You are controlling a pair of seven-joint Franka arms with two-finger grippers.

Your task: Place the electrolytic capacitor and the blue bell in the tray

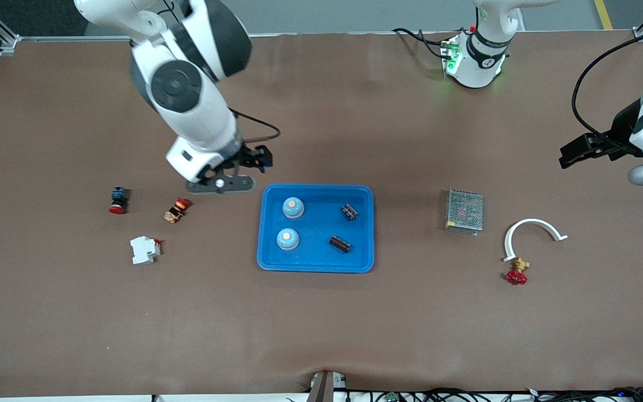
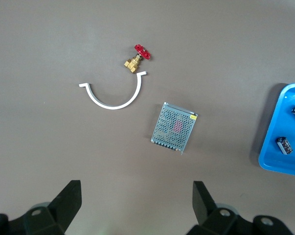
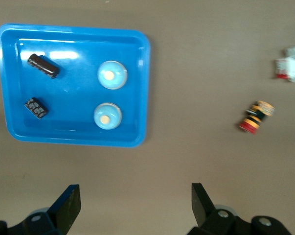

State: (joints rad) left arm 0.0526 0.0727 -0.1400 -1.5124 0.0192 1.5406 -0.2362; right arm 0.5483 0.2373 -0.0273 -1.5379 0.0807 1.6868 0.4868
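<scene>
The tray (image 1: 315,267) sits mid-table (image 1: 321,335), holding two bells (image 1: 293,207) and two capacitors (image 1: 340,244). The right tool (image 1: 232,167) hangs above the table just beside the tray's right-arm end, spread wide and empty. The left tool (image 1: 584,149) waits wide and empty, well apart from the tray, toward the left arm's end.

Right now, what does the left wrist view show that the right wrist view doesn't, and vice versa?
Left wrist only: white curved bracket, brass valve with red handwheel, perforated metal box, and the open left gripper.
Right wrist only: two blue bells in the tray, the red-and-yellow button, a white part, and the open right gripper.
Both: blue tray with two capacitors, and the brown table.
</scene>
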